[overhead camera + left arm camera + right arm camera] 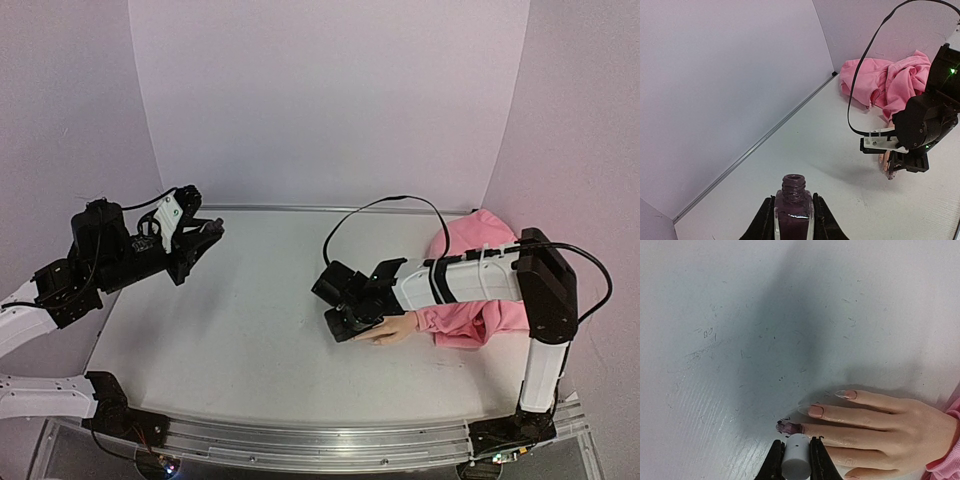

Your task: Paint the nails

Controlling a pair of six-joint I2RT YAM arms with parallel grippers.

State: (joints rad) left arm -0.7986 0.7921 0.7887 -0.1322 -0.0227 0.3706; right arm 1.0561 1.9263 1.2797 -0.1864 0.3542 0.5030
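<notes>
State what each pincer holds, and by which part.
Left pincer: the uncapped polish bottle, clamped across its glass body. Right pincer: the white cap, gripped by its sides.

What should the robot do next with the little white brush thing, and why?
Probably slide the white cap, pinched in the jaws of the right gripper, a little over to the neighbouring pale nail. The dark nail just ahead of it already looks purple, while the next two are bare.
</notes>
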